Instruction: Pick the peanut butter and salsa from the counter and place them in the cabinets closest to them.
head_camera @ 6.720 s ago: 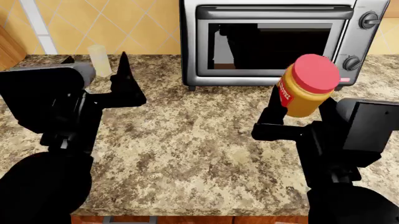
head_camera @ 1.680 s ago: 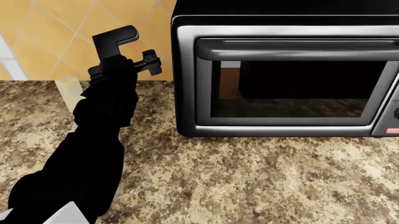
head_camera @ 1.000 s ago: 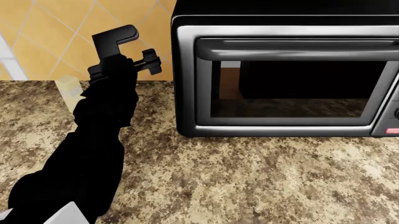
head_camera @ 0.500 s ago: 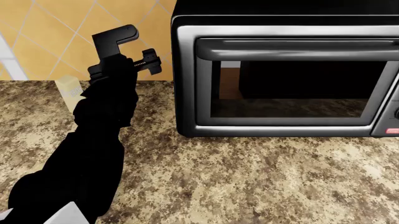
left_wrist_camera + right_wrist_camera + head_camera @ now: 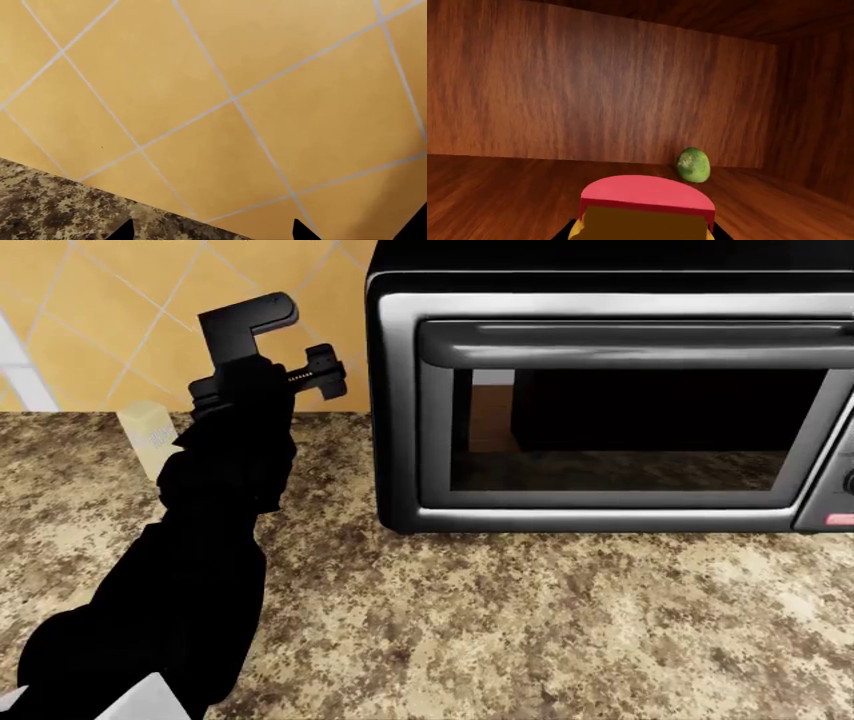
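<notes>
No readable text anywhere; toaster oven (image 5: 614,400) red tag maybe lettered, too blurry.

The oven (image 5: 607,400) sits on the counter (image 5: 534,630); a shaker (image 5: 148,430) (partly hidden) stands left, by the wall (image 5: 120,320).

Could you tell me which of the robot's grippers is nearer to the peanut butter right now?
Right. Its wrist camera shows the peanut butter directly in front of it inside a wooden cabinet. The left gripper is raised by the tiled wall above the counter, no jar near it.
</notes>
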{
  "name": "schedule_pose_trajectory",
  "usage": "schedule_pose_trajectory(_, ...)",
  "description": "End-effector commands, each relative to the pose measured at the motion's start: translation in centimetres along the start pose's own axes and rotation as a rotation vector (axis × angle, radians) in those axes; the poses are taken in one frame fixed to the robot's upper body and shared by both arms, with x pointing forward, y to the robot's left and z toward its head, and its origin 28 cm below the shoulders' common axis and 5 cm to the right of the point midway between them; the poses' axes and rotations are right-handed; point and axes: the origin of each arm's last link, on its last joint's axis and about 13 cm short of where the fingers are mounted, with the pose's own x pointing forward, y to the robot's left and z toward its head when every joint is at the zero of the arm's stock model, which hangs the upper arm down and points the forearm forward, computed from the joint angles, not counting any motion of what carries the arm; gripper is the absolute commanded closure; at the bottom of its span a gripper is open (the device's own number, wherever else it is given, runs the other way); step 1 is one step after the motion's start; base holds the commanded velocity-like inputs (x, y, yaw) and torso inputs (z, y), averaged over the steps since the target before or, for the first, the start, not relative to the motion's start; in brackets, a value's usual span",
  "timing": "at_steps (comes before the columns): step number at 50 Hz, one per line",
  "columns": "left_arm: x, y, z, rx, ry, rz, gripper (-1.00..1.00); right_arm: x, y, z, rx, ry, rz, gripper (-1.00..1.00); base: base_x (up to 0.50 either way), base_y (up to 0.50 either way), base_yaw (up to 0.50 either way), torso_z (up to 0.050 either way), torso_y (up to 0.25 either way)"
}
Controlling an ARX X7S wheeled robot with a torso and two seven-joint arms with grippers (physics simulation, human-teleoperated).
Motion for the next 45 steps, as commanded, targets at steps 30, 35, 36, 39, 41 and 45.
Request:
schedule_pose_trajectory(30,0.0,0.0,0.0,0.004,-0.003,-0.005,-1.00,0.1,-0.7,1.4,-0.054,-0.133,-0.097,-1.00,0.00,0.00,0.00,0.001,0.000)
schedule_pose_trajectory(35,0.0,0.0,0.0,0.003,-0.004,-0.005,-1.00,-0.1,-0.6,1.6,-0.048,-0.153,-0.087,-1.00,0.00,0.00,0.00,0.000,0.000)
schedule_pose_trajectory(36,0.0,0.0,0.0,0.003,-0.004,-0.005,-1.00,-0.2,-0.6,1.7,-0.047,-0.158,-0.085,-1.00,0.00,0.00,0.00,0.000,0.000)
schedule_pose_trajectory(39,0.0,0.0,0.0,0.006,-0.005,-0.005,-1.00,-0.5,-0.6,1.9,-0.045,-0.173,-0.081,-1.00,0.00,0.00,0.00,0.000,0.000)
schedule_pose_trajectory(41,0.0,0.0,0.0,0.006,-0.006,-0.005,-1.00,-0.7,-0.6,2.0,-0.043,-0.181,-0.080,-1.00,0.00,0.00,0.00,0.000,0.000)
schedule_pose_trajectory(45,0.0,0.0,0.0,0.006,-0.006,-0.004,-1.00,-1.2,-0.6,2.4,-0.042,-0.204,-0.074,-1.00,0.00,0.00,0.00,0.000,0.000)
